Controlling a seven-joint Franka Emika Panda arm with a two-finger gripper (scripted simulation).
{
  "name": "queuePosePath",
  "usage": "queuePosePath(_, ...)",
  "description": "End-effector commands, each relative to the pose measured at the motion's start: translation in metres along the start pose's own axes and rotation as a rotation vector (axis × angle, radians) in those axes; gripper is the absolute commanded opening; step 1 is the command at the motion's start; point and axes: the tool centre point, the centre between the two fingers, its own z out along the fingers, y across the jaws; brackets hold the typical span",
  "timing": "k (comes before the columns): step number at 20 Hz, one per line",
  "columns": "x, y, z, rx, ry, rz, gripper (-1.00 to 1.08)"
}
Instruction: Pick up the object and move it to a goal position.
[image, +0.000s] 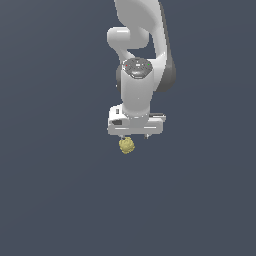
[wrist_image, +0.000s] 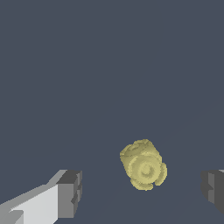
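The two fingers (wrist_image: 70, 192) stand wide apart in the wrist view, one a pale bar with a dark grey pad at its end, the other showing only its dark pad at the picture's edge. Nothing is held between them. The gripper (wrist_image: 142, 192) is spread far wider than the lump it faces, and neither pad touches it.

The lump (wrist_image: 143, 165) lies in the gap between the pads, nearer the dark pad at the edge than the pale finger, though still clear of both. It is pale yellow, roundish and bumpy, with a ringed, dimpled face turned toward the wrist camera. It rests on the plain dark blue-grey floor (wrist_image: 87, 78), which fills the rest of that view with no marks on it.

In the exterior view the gripper (image: 134, 136) points straight down, its white body broad and flat, with only short dark tips showing beneath it. The lump (image: 126, 145) sits just below that body, under the side toward the exterior view's left, and looks much narrower than the gripper. Whether the tips reach the floor cannot be told from here.

Above the gripper the white arm (image: 137, 85) rises upright, a round dark cap on its wrist joint, then bends back out of the top of the picture.
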Motion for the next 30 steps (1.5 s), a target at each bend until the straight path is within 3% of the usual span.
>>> queuePosePath(1, 0.0, 0.0, 0.0, 0.0, 0.0, 0.0, 1.0)
queuePosePath(10, 0.015, 0.02, -0.017, -0.021, 0.049, 0.042, 1.0)
queuePosePath(20, 0.013, 0.02, -0.013, -0.022, 0.046, 0.021, 1.0)
queuePosePath(30, -0.002, 0.025, 0.015, -0.025, 0.03, -0.116, 1.0)
